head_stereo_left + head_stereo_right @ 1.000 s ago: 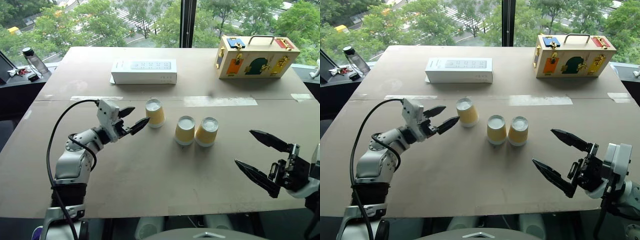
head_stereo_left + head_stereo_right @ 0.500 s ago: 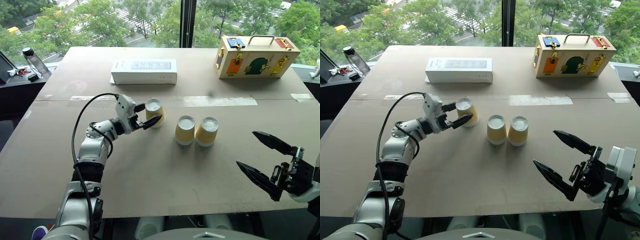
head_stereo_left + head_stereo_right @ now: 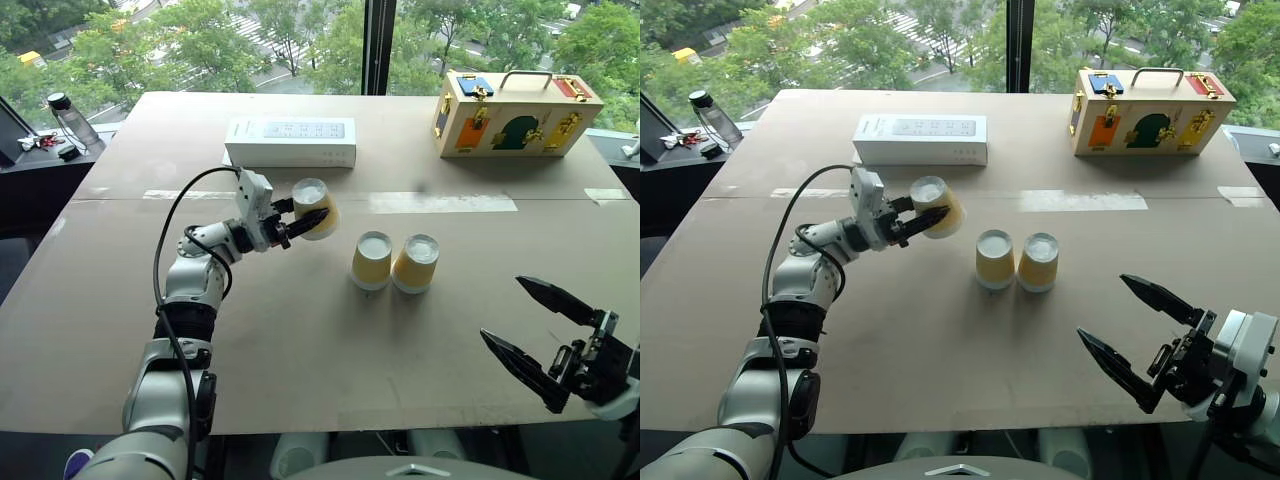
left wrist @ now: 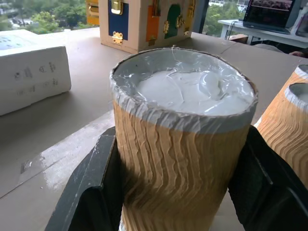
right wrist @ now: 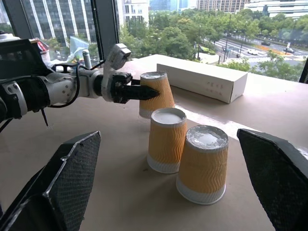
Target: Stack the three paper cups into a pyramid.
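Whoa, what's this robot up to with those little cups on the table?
It is building a small pyramid from three upside-down paper cups. Its left hand has closed around one yellow-orange cup and holds it tilted by the long white box. The other two cups stand side by side on the table as the base, with nothing on top yet. The right hand hangs open near the table's front edge, holding nothing.

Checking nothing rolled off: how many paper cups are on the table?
3. One cup is clamped between the left gripper fingers near the white box. The other two stand upside down, side by side, mid-table. None seems hidden.
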Controlling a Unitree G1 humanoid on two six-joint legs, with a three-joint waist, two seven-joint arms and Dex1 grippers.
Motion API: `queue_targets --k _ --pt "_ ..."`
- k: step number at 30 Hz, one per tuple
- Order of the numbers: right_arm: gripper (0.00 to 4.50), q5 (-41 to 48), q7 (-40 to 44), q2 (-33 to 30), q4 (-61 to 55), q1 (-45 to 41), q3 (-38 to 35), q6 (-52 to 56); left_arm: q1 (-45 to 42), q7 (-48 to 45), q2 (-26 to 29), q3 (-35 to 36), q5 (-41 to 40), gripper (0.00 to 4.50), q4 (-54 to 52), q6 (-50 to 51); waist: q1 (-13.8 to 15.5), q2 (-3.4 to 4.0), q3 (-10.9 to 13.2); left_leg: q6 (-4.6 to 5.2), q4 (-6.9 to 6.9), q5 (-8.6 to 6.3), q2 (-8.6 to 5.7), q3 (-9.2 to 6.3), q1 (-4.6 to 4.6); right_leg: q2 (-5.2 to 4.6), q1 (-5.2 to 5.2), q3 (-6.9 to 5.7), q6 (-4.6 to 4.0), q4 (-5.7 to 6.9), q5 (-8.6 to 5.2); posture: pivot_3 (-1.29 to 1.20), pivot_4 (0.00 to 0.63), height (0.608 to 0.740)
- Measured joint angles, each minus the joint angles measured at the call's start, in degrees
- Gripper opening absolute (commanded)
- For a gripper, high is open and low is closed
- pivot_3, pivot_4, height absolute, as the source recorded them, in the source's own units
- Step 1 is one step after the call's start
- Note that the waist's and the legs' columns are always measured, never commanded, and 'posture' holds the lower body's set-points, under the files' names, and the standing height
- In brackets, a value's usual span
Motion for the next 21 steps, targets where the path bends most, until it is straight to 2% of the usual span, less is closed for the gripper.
queue_targets --k 5,9,16,21 --pt "4.5 -2.8 3.1 1.1 5.2 4.3 -5.4 -3.2 -9.2 1.4 -2.7 -5.9 -6.0 2.47 -18.1 18.1 -0.4 0.02 0.0 0.01 0.02 -0.01 -0.06 0.12 0.01 -0.01 0.01 0.17 0.03 -0.07 -0.01 0.0 0.15 0.74" --pt "4.5 -2.8 4.2 1.2 6.5 5.4 -8.4 -4.0 -11.2 2.3 -4.4 -9.3 -7.4 2.47 -21.4 25.7 -1.3 0.09 0.0 0.01 -0.09 -0.01 0.05 0.16 0.19 0.17 0.01 0.24 0.01 0.03 -0.03 0.0 0.15 0.74" --pt "4.5 -3.8 4.9 1.7 7.0 7.9 -10.3 -4.8 -11.9 1.1 -3.4 -13.8 -6.5 2.47 -22.1 29.0 -1.5 0.13 0.0 0.01 -0.09 0.0 0.05 0.19 0.19 0.18 0.0 0.29 0.01 0.05 -0.04 0.0 0.15 0.74" --pt "4.5 -4.0 5.1 2.0 7.5 8.0 -12.0 -5.1 -10.6 0.5 -1.1 -13.9 -5.5 2.47 -22.6 28.9 -1.4 0.13 0.0 0.01 -0.08 -0.01 0.02 0.22 0.15 0.11 0.0 0.32 0.01 -0.03 -0.03 0.0 0.15 0.74"
